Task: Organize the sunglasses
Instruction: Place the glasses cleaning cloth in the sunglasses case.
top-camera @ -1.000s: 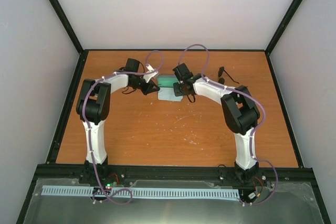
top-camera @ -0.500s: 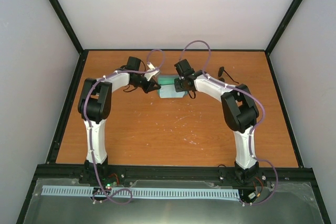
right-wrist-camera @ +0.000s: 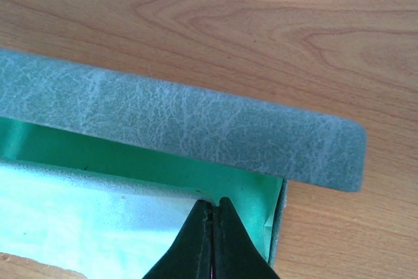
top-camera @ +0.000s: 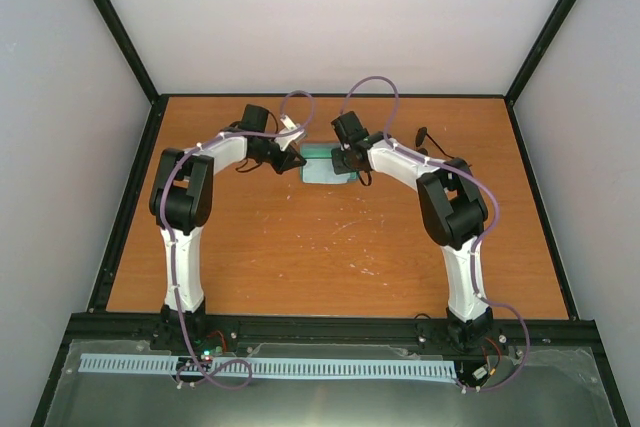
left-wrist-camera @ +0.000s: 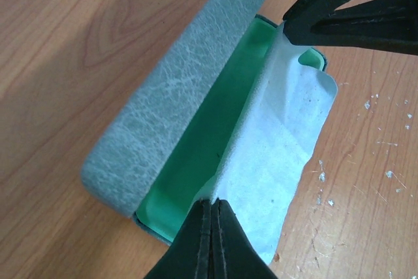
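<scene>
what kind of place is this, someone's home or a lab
Most likely a robot test cell in a lab: a wooden table boxed in by plain white walls on a black frame, a left arm and right arm bolted at its near edge, plus a case, cloth and sunglasses.

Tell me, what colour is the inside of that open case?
Bright green lining, clearest in the left wrist view.

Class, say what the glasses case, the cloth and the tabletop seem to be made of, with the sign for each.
The case: probably faux leather, matte grey-blue, crackled grain; its lining: smooth green, material unclear. The cloth: thin soft fabric, likely microfibre; it drapes and creases. The tabletop: wood or wood-look laminate, grain visible.
</scene>
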Robot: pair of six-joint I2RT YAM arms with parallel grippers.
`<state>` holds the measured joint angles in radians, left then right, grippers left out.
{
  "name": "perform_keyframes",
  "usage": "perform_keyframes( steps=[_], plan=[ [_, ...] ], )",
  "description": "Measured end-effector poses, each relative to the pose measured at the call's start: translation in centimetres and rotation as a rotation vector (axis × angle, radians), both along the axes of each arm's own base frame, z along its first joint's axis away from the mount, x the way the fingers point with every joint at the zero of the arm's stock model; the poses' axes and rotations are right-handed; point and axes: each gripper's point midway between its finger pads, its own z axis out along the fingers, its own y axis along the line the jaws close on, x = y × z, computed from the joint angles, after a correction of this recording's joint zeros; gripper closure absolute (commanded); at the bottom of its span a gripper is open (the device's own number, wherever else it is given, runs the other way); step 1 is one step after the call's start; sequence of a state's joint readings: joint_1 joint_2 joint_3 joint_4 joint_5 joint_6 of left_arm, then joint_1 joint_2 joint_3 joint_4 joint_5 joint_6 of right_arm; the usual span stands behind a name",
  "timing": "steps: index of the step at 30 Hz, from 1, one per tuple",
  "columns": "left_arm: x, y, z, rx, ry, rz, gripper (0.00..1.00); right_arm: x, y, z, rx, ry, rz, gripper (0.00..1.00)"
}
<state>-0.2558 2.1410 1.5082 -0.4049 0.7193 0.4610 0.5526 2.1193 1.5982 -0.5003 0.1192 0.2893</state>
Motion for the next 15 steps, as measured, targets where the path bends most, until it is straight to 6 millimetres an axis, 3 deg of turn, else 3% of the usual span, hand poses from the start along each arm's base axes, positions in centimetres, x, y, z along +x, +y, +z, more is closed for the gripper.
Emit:
perform_keyframes(
  steps=[15],
  plan=[
    [0.4,-0.2,-1.5,0.019,0.017,0.004,0.99,0.5,-0.1,-1.3,-0.018,0.014,0.001,0.97]
  ],
)
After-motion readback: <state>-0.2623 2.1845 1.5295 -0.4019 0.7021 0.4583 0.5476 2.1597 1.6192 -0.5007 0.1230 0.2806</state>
